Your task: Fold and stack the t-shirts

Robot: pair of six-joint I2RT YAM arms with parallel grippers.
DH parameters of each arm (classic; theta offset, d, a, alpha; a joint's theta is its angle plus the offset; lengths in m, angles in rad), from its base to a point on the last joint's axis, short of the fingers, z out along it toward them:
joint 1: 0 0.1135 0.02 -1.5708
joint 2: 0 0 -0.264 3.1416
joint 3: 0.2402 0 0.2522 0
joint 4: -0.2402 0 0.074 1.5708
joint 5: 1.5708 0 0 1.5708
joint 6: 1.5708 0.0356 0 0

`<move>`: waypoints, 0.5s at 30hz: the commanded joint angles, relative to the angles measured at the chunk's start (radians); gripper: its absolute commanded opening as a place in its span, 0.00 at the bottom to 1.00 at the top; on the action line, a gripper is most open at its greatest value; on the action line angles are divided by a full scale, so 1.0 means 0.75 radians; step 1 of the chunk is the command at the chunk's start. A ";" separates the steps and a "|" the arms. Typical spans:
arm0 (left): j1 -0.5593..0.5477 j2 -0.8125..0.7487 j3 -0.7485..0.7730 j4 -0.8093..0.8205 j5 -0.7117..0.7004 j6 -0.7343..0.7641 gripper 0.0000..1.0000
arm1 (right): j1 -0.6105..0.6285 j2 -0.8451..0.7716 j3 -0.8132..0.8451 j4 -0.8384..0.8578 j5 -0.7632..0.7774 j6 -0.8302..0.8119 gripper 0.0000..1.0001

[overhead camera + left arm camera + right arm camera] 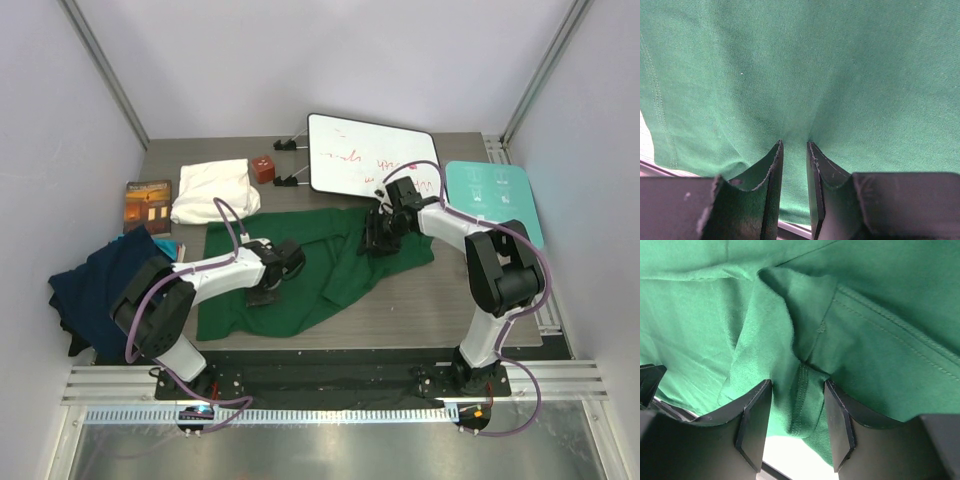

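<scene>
The dark green t-shirt (pixel 335 270) lies spread and rumpled across the middle of the table. My left gripper (pixel 280 268) bears down on its left part. In the left wrist view the jaws (pixel 795 144) stand close together, with green cloth (pixel 815 65) puckering into the narrow gap. My right gripper (pixel 380 238) is at the shirt's far right part. A stitched fold of the shirt (pixel 802 405) fills the space between its fingers (pixel 797 382). The navy blue t-shirt (pixel 95 285) is heaped at the left edge. The cream-white t-shirt (pixel 212 190) lies folded at the back left.
A whiteboard (pixel 370 155) with red scribbles lies at the back centre on clips. A flat teal board (pixel 495 195) sits at the back right. A small brown book (pixel 148 203) and a red-brown cube (pixel 263 168) flank the cream shirt.
</scene>
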 commanded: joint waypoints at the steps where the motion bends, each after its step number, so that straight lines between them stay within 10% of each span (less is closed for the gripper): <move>1: -0.013 0.015 0.015 -0.002 -0.014 0.003 0.26 | 0.016 0.010 0.049 0.026 0.030 -0.020 0.52; 15: -0.019 0.035 -0.012 0.020 -0.004 -0.014 0.26 | 0.012 -0.018 -0.078 -0.002 0.216 -0.020 0.45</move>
